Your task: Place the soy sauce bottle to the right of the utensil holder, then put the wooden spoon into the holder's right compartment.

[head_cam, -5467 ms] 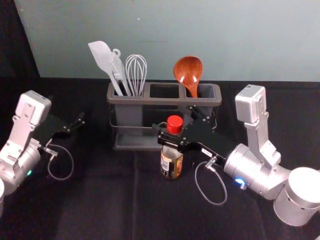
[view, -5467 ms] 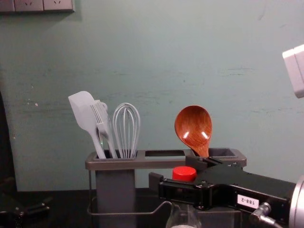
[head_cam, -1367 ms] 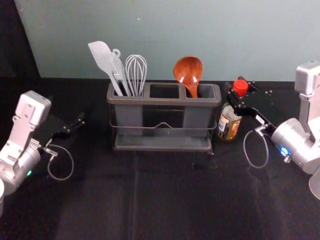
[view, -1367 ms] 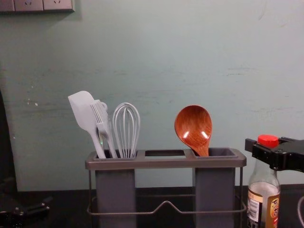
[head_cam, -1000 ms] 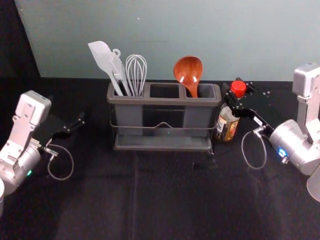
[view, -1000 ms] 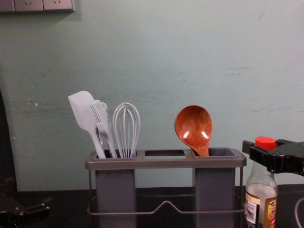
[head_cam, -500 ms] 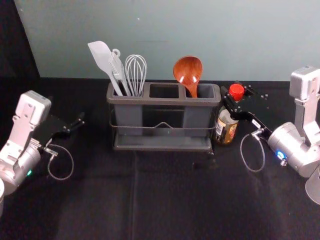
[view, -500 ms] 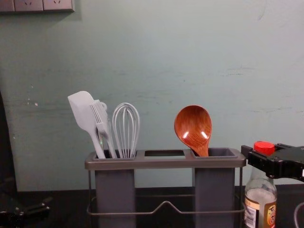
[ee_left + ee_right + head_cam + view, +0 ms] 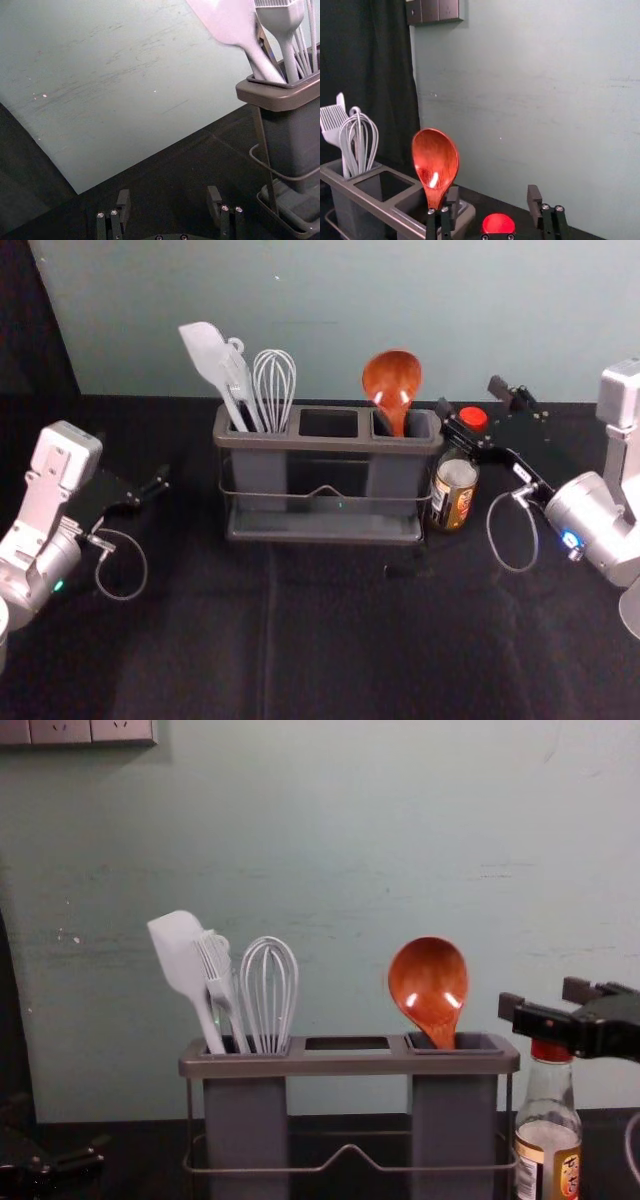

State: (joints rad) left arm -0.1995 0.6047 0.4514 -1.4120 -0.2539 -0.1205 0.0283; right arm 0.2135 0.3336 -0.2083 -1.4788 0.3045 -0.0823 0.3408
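The left gripper idled at left, jaws parted. The right gripper hung released by the red cap of one soy sauce bottle, upright just right of one utensil holder, whose right compartment held one wooden spoon; its left compartment, one spatula, one brush, one whisk.

**Right gripper reaches inward with its jaws spread wide**

The right arm enters from the right edge of the head view, its gripper angled inward and away from the body. In the chest view that gripper comes in at the right edge, below mid-height. A blue light glows on the arm, and a cable loops below its wrist. The left arm rests off to the left, showing a green light; its left gripper points inward, jaws well apart.
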